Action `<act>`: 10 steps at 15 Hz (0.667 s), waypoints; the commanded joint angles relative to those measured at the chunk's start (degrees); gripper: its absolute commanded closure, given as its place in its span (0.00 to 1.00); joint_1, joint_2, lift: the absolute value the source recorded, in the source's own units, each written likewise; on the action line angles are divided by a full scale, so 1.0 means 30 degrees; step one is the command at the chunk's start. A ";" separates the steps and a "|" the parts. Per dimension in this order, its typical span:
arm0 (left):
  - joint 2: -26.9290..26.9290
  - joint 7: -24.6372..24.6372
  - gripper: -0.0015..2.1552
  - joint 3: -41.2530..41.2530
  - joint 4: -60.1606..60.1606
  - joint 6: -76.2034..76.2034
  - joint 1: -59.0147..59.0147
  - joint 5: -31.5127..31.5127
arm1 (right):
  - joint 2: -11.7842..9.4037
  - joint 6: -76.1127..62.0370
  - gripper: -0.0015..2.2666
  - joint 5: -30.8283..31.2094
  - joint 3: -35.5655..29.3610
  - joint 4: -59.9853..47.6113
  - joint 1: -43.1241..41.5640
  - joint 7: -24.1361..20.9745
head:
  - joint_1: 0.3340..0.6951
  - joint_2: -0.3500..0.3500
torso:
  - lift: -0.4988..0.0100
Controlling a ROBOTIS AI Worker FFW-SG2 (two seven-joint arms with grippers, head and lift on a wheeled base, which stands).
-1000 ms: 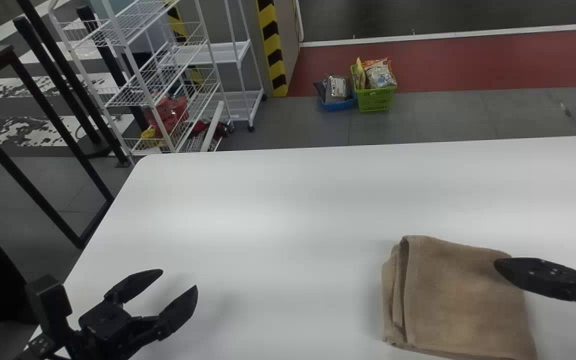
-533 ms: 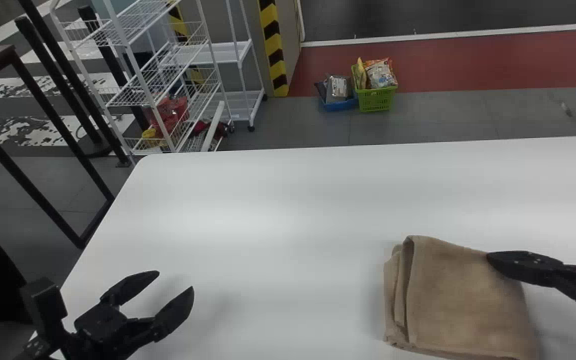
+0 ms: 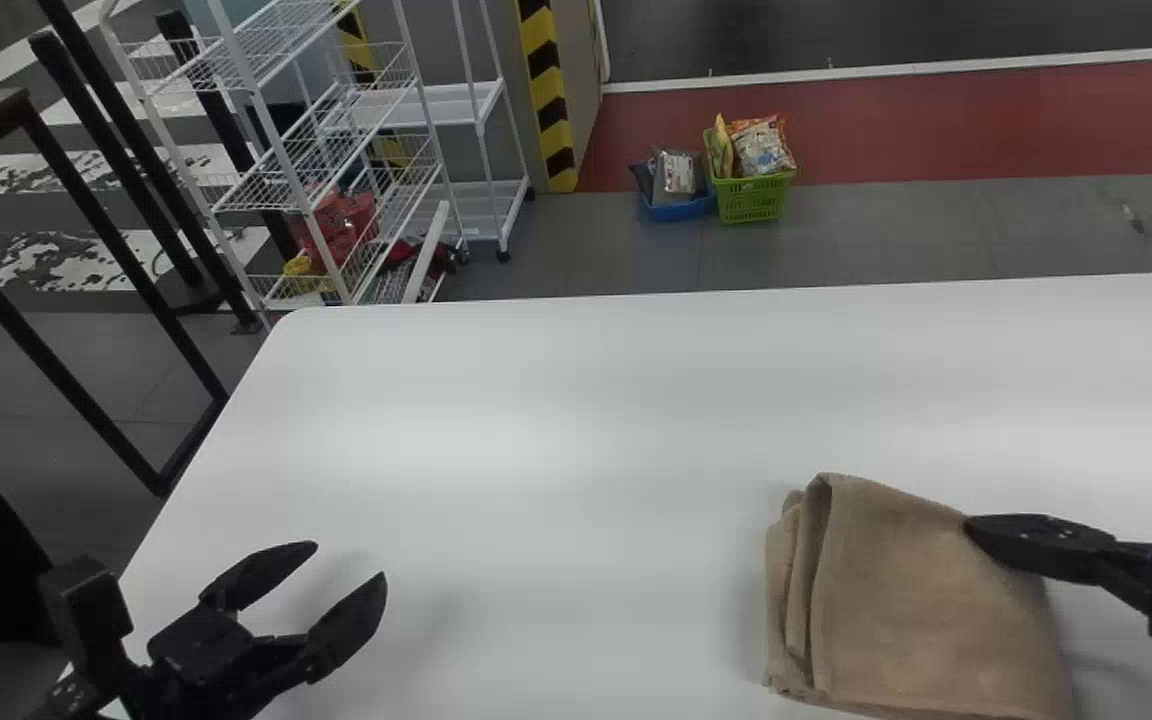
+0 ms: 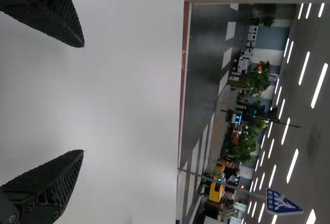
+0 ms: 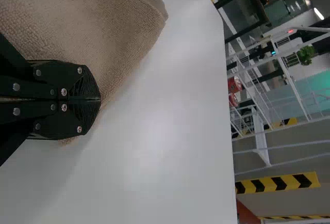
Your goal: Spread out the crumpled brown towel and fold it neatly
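Note:
The brown towel (image 3: 926,600) lies folded into a thick, layered pad at the table's near right, its fold layers showing along the left side. At its back right edge is my right gripper (image 3: 971,525), with its tip touching or just over the cloth. In the right wrist view, the right gripper (image 5: 99,100) has its two fingers pressed together over the edge of the towel (image 5: 93,22); no cloth can be made out between them. My left gripper (image 3: 351,562) stands open over the table's near left, apart from the towel. The left wrist view shows the left gripper (image 4: 83,98) with nothing between its fingers.
The white table (image 3: 536,420) has its left edge near my left arm. Beyond it stand a white wire rack (image 3: 286,170), a dark metal frame (image 3: 86,210) and a green basket (image 3: 751,200) on the floor.
My right gripper has moved left along the towel's back right edge, and the cloth there looks slightly shifted. The left gripper has drifted a little to the left, still open.

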 commanded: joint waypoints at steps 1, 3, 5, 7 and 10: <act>-0.0050 0.0001 0.04 0.0010 0.0016 0.0000 0.0003 0.0009 | 0.0017 -0.0249 0.62 -0.2647 0.0031 -0.1226 0.0872 0.0012 | 1.00 0.84 | 0.73; -0.0050 0.0001 0.04 -0.0019 -0.0042 0.0000 0.0003 -0.0020 | 0.0017 -0.0659 0.62 -0.3174 0.1232 -0.1842 0.1428 -0.0164 | 1.00 0.86 | 0.73; -0.0050 0.0001 0.04 0.0010 -0.0013 0.0059 0.0003 0.0009 | 0.0017 -0.0777 0.62 -0.3204 0.2697 -0.1900 0.1458 -0.0955 | 1.00 0.90 | 0.73; -0.0050 0.0001 0.04 0.0010 0.0016 0.0000 0.0003 0.0009 | 0.0017 -0.1070 0.62 -0.3116 0.4484 -0.1666 0.1458 -0.2244 | 1.00 0.96 | 0.73; -0.0050 -0.0029 0.04 0.0068 0.0046 0.0000 0.0032 0.0009 | 0.0017 -0.2124 0.62 -0.3086 0.6125 -0.1080 0.1252 -0.3562 | 1.00 1.00 | 0.73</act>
